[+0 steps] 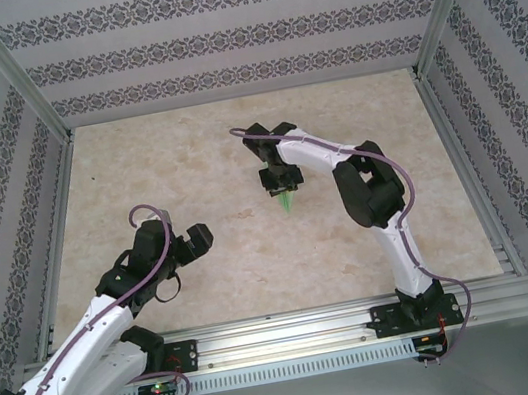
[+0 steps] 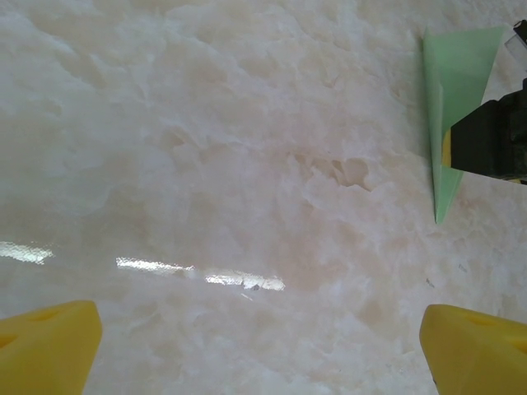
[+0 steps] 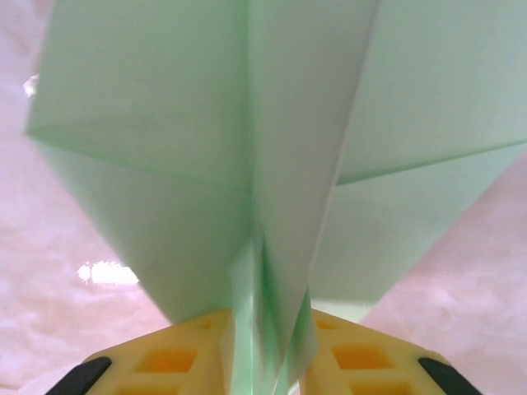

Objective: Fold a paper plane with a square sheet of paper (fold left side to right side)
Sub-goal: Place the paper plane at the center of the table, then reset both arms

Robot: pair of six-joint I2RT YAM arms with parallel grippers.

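The paper plane [image 1: 288,199] sits between the right jaws, over the table [image 1: 165,153].

No word, number or brand is legible; the paper plane [image 3: 296,148] is plain green; the far wall [image 1: 218,43] carries ornament only. A small board [image 1: 160,388] on the near rail [image 1: 296,326] is too tiny to read.

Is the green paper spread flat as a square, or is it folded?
Folded: the paper plane has layered flaps along a centre crease, its keel inside the right pincer, and it tapers to a point.
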